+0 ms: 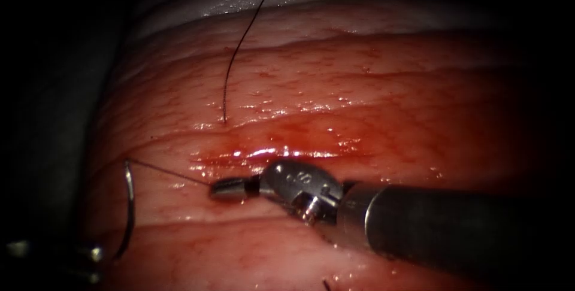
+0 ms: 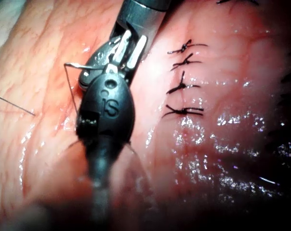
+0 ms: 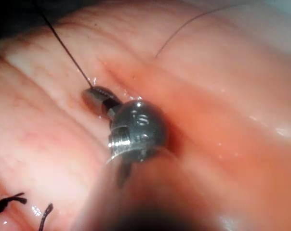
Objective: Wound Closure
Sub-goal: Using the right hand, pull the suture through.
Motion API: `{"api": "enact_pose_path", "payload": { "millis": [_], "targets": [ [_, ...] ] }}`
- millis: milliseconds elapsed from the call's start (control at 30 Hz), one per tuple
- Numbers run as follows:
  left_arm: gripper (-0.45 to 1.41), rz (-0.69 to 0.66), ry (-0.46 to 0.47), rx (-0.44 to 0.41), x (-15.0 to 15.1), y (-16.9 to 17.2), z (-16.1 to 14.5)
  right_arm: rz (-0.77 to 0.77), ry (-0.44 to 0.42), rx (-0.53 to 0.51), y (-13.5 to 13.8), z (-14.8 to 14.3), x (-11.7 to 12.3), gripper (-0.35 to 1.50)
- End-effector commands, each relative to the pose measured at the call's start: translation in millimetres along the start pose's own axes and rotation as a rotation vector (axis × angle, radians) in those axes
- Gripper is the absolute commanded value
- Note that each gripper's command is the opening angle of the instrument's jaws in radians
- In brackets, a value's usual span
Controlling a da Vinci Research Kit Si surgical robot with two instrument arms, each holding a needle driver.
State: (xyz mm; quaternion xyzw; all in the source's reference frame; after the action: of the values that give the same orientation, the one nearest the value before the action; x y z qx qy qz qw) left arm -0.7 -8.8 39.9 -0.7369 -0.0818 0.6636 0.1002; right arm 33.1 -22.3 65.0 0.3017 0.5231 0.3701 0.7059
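Your right tool has its jaws closed on the thread, just below the wet cut. That strand runs left to the tail of the needle. Your left tool grips the needle low on its curve; the needle is clear of the tissue. A second strand rises from the tissue above the cut. Four knotted stitches show in the left wrist view. Judgement: thread handling between bites. Keep the strand taut without tearing the tissue.
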Motion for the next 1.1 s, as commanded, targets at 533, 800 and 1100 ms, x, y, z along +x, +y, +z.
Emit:
{"api": "enact_pose_path", "payload": {
  "millis": [533,800,1100],
  "targets": [
    [-0.45,0.066,-0.007,-0.005,-3.8,3.2,0.1,0.137,0.011,0.071,-8.9,-3.1,1.6,-0.35],
    [-0.45,0.069,-0.043,0.029,-3.8,3.6,-0.8,0.147,-0.015,0.157,-15.8,-3.3,2.0,-0.35],
    [-0.45,0.072,-0.141,0.187,-4.4,0.0,-4.0,-0.246,0.056,0.074,-11.7,-2.0,4.4,1.01]
  ]
}}
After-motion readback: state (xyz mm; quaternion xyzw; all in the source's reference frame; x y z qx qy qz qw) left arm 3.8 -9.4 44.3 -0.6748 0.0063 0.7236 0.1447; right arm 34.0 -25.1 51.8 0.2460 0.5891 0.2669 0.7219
